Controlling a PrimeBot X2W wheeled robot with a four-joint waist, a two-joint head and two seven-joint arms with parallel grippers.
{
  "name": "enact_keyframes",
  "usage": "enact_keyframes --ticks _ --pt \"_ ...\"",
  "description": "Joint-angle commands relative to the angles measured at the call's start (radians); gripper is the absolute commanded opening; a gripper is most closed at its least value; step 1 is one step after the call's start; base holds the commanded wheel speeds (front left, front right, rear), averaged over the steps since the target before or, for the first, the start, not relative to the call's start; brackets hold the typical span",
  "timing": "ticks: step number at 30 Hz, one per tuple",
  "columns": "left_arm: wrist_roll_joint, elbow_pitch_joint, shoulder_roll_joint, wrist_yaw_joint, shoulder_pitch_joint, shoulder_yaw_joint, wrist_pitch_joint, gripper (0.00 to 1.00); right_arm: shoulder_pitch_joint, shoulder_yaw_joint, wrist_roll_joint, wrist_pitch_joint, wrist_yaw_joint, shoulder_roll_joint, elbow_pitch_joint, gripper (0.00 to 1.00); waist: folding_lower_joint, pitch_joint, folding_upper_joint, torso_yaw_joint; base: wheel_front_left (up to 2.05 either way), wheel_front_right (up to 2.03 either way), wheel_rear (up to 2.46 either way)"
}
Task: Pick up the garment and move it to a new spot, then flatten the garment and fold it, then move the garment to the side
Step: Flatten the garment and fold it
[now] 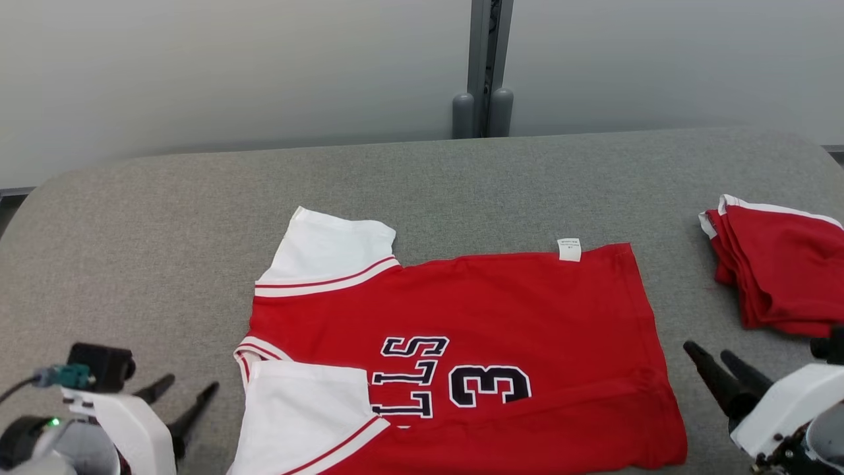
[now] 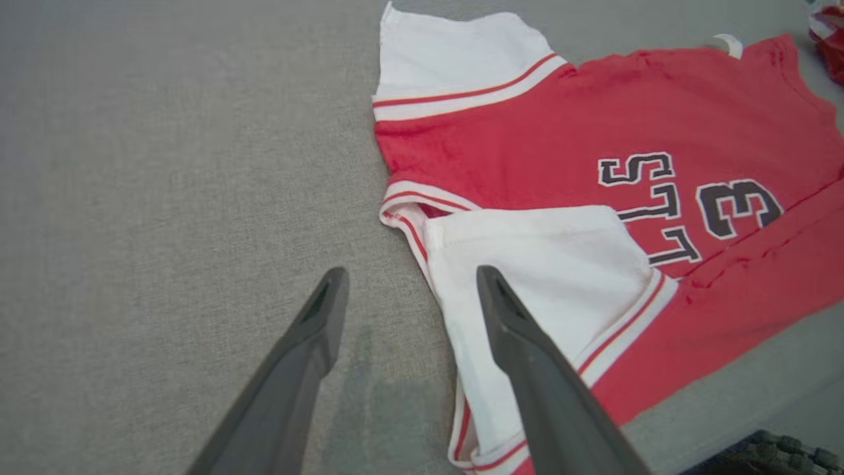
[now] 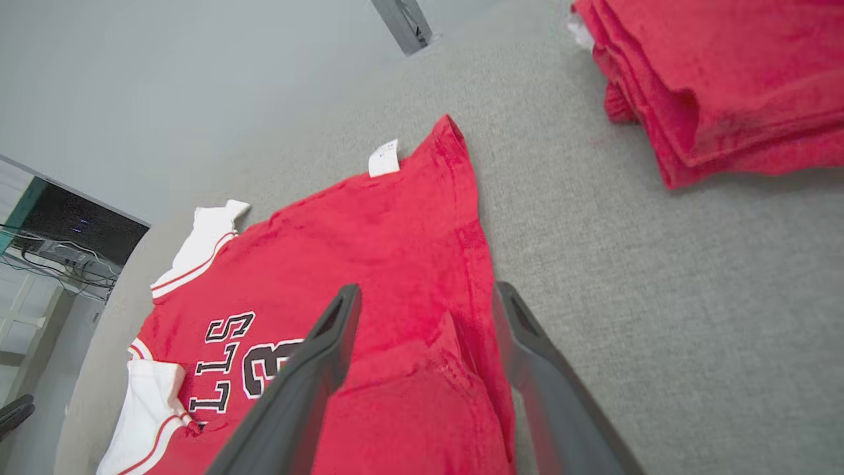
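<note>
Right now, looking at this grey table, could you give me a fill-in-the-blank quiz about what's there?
1. The red cloth jersey spread on the grey felt-covered table has sleeves coloured ___.
2. The black digit printed on it is ___.
3. The stack of folded red garments lies on the robot's ___ side.
4. The left tool and right tool hold nothing; their fingers stand ___.
Missing words: white; 3; right; open.

Left pincer point(image 2: 409, 290) open, empty, red jersey point(image 2: 593, 125) flat on grey table point(image 2: 165, 165)
</note>
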State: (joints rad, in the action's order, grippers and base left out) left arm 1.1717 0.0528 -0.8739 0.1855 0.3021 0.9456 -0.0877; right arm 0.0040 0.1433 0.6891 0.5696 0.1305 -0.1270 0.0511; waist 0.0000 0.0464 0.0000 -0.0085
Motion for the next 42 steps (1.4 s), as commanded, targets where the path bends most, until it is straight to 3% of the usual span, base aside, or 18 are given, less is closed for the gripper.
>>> enact_keyframes --ticks 1,6,7,13,19,26,29,42 --pt "-0.010 0.032 0.001 -0.016 0.051 -0.016 -0.006 1.00 -0.037 0.006 -0.029 -0.022 0.000 0.009 -0.004 1.00 0.0000 0.016 0.0000 -0.006 0.00 0.00 0.00" --pt "-0.036 0.130 0.022 -0.100 0.204 -0.041 -0.043 1.00 -0.174 0.010 -0.118 -0.048 0.000 0.044 0.044 1.00 0.0000 0.087 0.0000 -0.033 0.00 0.00 0.00" --pt "-0.036 0.130 0.022 -0.100 0.204 -0.041 -0.043 1.00 -0.174 0.010 -0.118 -0.048 0.000 0.044 0.044 1.00 0.0000 0.087 0.0000 -0.033 0.00 0.00 0.00" --pt "-0.074 0.245 0.050 -0.230 0.401 -0.042 -0.120 1.00 -0.349 -0.003 -0.218 -0.096 0.000 0.068 0.135 1.00 0.0000 0.196 0.0000 -0.065 0.00 0.00 0.00" --pt "-0.128 0.343 0.073 -0.292 0.575 -0.024 -0.189 1.00 -0.487 -0.041 -0.277 -0.112 0.000 0.073 0.249 1.00 0.0000 0.291 0.0000 -0.097 0.00 0.00 0.00" --pt "-0.098 0.399 0.083 -0.317 0.700 0.013 -0.282 1.00 -0.624 -0.116 -0.241 -0.140 0.000 0.074 0.375 1.00 0.0000 0.381 0.0000 -0.134 0.00 0.00 0.00" --pt "-0.089 0.376 0.058 -0.316 0.742 0.053 -0.316 1.00 -0.682 -0.154 -0.221 -0.150 0.000 0.074 0.422 1.00 0.0000 0.420 0.0000 -0.148 0.00 0.00 0.00" --pt "0.010 0.403 0.003 -0.316 0.889 0.138 -0.324 1.00 -0.821 -0.334 -0.121 -0.198 0.000 0.077 0.565 1.00 0.0000 0.511 0.0000 -0.203 0.00 0.00 0.00"
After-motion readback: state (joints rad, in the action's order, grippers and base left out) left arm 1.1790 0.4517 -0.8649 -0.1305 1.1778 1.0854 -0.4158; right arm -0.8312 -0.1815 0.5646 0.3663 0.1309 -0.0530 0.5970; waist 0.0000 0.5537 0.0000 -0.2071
